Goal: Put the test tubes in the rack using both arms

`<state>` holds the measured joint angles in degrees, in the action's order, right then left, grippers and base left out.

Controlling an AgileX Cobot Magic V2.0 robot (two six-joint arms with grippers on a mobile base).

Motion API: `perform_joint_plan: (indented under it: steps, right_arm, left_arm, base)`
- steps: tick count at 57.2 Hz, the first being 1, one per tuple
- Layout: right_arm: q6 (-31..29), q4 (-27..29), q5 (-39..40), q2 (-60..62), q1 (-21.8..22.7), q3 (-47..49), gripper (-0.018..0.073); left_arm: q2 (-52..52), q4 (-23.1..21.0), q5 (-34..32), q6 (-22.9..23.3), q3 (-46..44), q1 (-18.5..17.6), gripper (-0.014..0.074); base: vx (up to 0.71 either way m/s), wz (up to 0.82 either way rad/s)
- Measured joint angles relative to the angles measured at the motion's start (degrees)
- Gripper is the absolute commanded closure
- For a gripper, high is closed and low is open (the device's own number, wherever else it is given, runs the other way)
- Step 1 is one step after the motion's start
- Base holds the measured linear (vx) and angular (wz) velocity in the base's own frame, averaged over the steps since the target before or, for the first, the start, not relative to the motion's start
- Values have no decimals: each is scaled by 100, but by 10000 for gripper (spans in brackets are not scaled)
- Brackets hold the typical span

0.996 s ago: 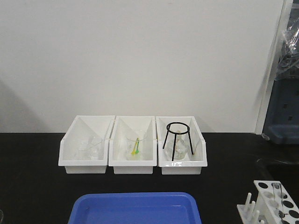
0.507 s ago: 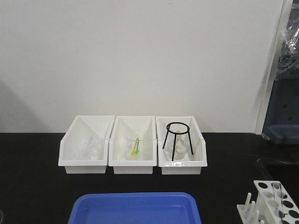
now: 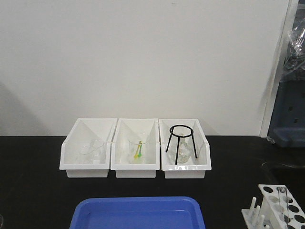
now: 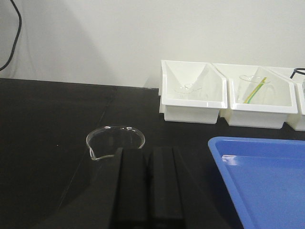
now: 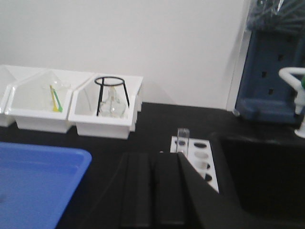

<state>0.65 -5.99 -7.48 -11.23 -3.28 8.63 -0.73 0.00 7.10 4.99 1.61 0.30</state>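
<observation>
The exterior front-facing view shows a black surface across the lower half of the frame, below a plain white wall. At bottom centre lies a blue tray, cut off by the lower edge. Behind it, in a row at the middle of the frame, stand three white bins side by side: the left one holds clear glassware, the middle one a clear beaker with green and yellow sticks, the right one a black ring stand over a clear flask.

The rack sits at the lower right corner, partly out of frame, its white pegs on its left side. One test tube stands upright in a hole of its top plate; the right wrist-mounted view shows that tube at the rack's far end, just above the gripper.

In the left wrist-mounted view the left gripper fills the bottom centre, its black fingers pressed together with nothing between them. A clear glass dish with a pouring lip stands on the surface just behind it, the tray to the right.

In the right wrist-mounted view the right gripper is likewise pressed together and holds nothing, at bottom centre beside the rack.
</observation>
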Motion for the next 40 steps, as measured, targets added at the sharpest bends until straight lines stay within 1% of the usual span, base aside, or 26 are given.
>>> perform_joint_plan:
  steps: [5,10,25,40]
  right_arm:
    - [2,122,123,491,239,-681,571]
    - [2,301,135,989,400,-998,571]
    - [2,335,-243,1189,466,-1034,571]
    - [2,340,-318,1189,466,-1034,568]
  left_arm:
    - [0,0,0,0,0,0,602]
    - [0,0,0,0,0,0,602]
    - [0,0,12,0,0,0,602]
    - [0,0,17,0,0,0,602]
  base:
    - [0,0]
    - [0,0]
    - [0,0]
    - [0,0]
